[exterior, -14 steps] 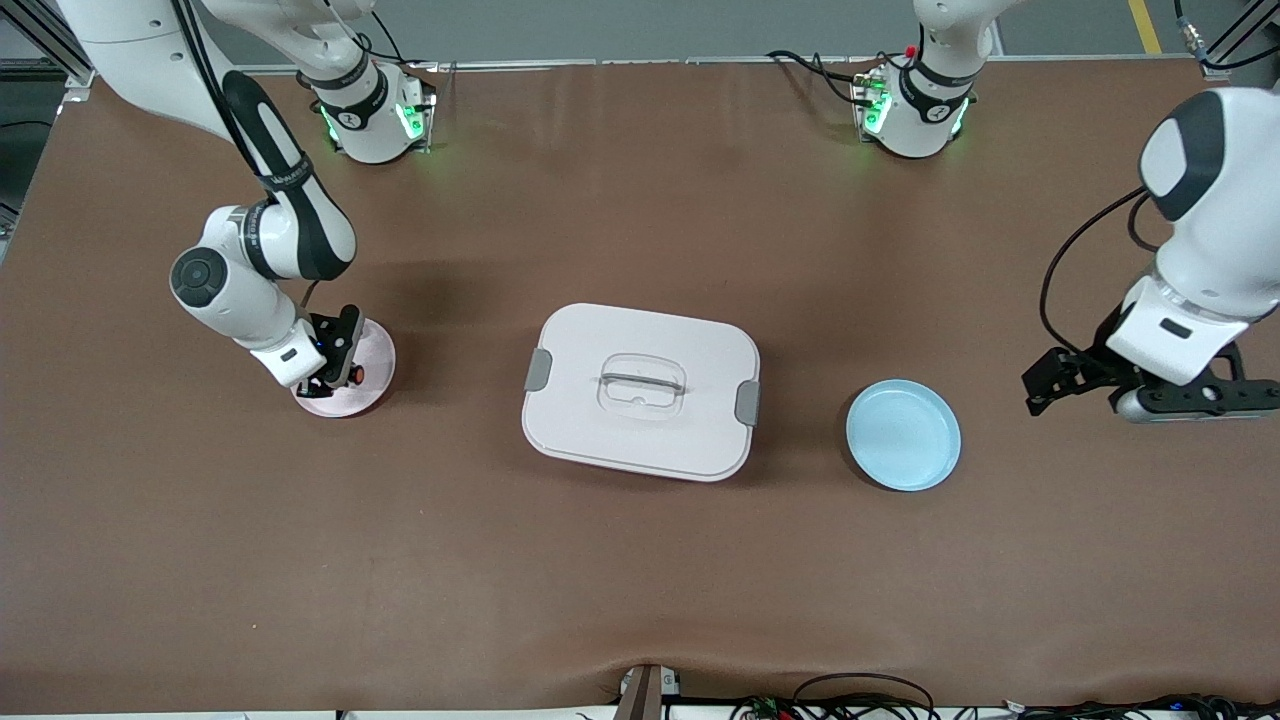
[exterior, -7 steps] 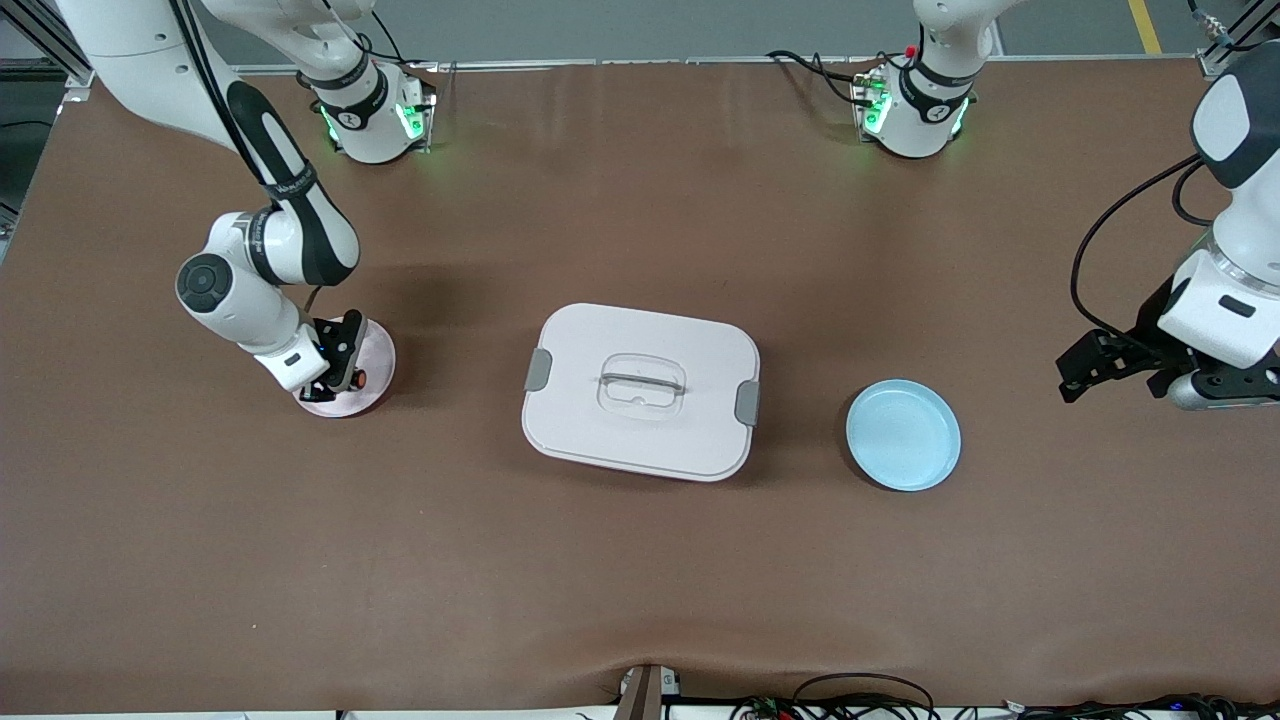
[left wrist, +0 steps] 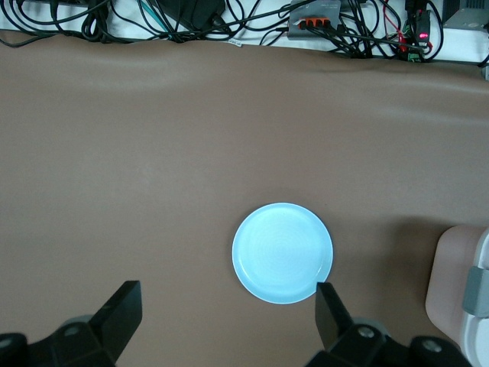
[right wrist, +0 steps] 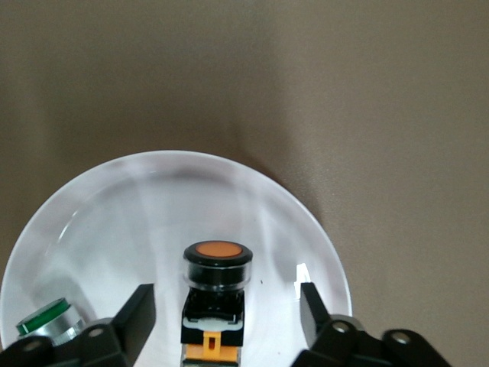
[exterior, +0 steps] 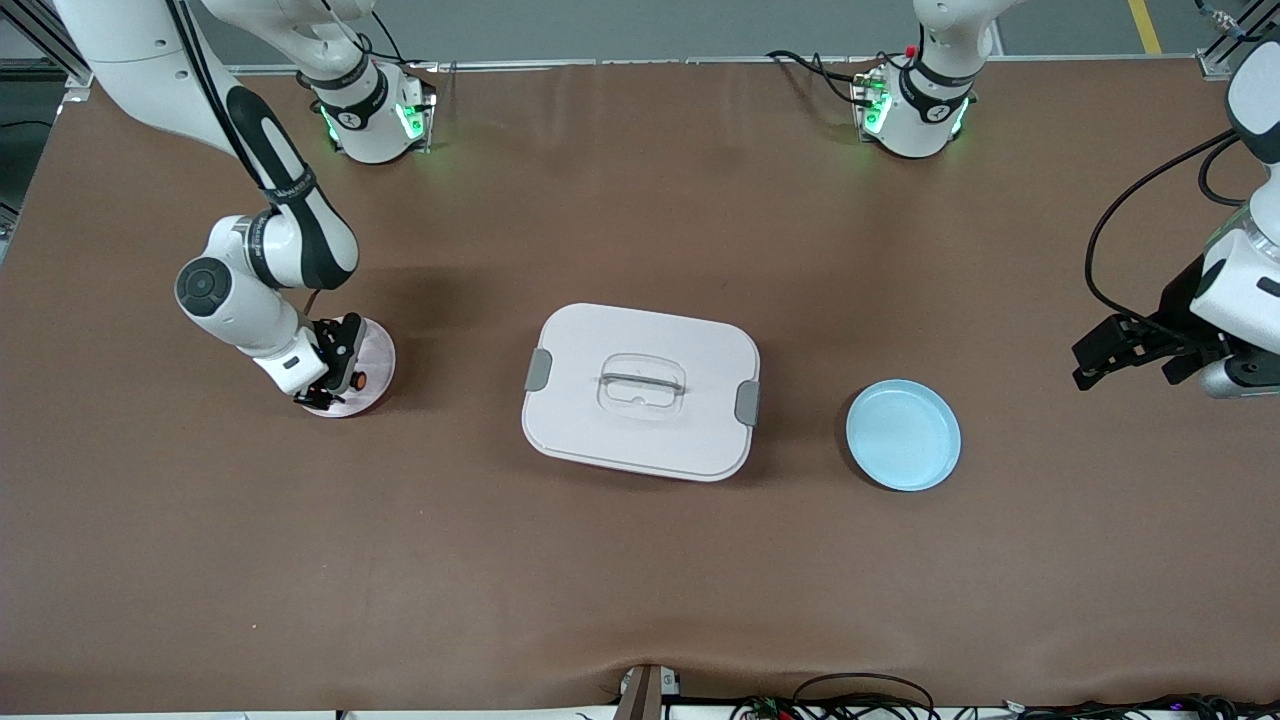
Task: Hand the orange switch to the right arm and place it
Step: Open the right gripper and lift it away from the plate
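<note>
Orange cap, front view: the orange switch lies on the pale pink plate toward the right arm's end of the bench, with the right gripper low over it.
Front view, surroundings: a lidded white box sits mid-bench, and a blue plate lies at its 3 o'clock; neither blocks the pink plate.
Left wrist view: the left gripper is spread wide above bare bench and looks to be waiting; the blue plate holds nothing.
Right wrist view: the right gripper is parted, its fingers either side of the orange switch without touching.
Risk: a green-capped piece lies at the switch's 9 o'clock, so a sideways drift on withdrawal could knock either part and roll the switch off the dish.
</note>
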`<act>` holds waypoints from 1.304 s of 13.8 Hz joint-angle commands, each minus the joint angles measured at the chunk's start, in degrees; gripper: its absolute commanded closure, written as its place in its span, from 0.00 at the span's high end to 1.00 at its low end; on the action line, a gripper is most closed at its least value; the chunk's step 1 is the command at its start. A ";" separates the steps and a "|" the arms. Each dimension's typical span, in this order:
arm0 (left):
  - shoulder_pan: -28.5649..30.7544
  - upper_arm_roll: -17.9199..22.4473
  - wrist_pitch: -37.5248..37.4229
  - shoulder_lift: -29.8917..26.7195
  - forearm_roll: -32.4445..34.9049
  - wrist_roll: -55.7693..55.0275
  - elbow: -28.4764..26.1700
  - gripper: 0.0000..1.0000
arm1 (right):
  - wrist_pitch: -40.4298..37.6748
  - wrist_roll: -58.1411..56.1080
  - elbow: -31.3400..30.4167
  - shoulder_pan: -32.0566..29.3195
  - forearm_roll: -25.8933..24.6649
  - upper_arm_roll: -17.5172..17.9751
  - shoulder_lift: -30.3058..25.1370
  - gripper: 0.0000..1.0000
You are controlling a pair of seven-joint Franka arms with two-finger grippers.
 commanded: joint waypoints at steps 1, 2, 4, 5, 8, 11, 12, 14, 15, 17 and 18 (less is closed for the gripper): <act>0.60 -0.27 -1.32 -0.37 -0.94 0.36 0.51 1.00 | -2.49 -0.04 1.76 -1.07 0.04 0.94 0.17 1.00; 0.34 0.08 -1.32 -0.37 -0.94 0.44 0.51 1.00 | -5.21 -0.13 2.99 -1.07 0.04 0.86 -0.01 1.00; -1.85 2.44 -1.32 -0.37 -0.94 0.53 0.51 1.00 | -11.88 0.05 5.71 -1.07 0.04 0.86 -0.80 1.00; -4.39 5.24 -1.32 -0.45 -0.94 0.53 0.51 1.00 | -15.31 0.14 7.20 -1.07 0.04 0.86 -1.24 1.00; -16.67 16.91 -1.93 -0.98 -1.11 0.53 0.51 1.00 | -25.24 3.37 11.60 -1.33 0.04 0.68 -2.64 1.00; -27.59 28.88 -2.02 -1.51 -2.95 0.71 0.51 1.00 | -31.32 8.12 13.46 -1.42 0.04 0.59 -4.57 1.00; -29.70 31.26 -2.02 -1.86 -3.13 0.88 0.51 1.00 | -32.56 9.44 13.72 -1.42 0.04 0.59 -5.63 1.00; -31.74 33.82 -2.28 -2.12 -4.45 1.06 0.51 1.00 | -36.24 13.21 14.77 -1.42 -0.05 0.59 -7.39 1.00; -32.96 35.49 -2.37 -2.65 -4.63 1.06 0.42 1.00 | -37.30 14.80 15.04 -1.42 -0.05 0.59 -8.26 1.00; -34.82 38.39 -2.63 -4.05 -7.68 1.67 -0.28 1.00 | -39.93 19.62 15.13 -1.51 -0.05 0.51 -10.37 1.00; -34.47 38.58 -2.98 -5.19 -9.36 2.20 -0.46 1.00 | -41.78 22.69 15.56 -1.60 -0.14 0.51 -11.34 1.00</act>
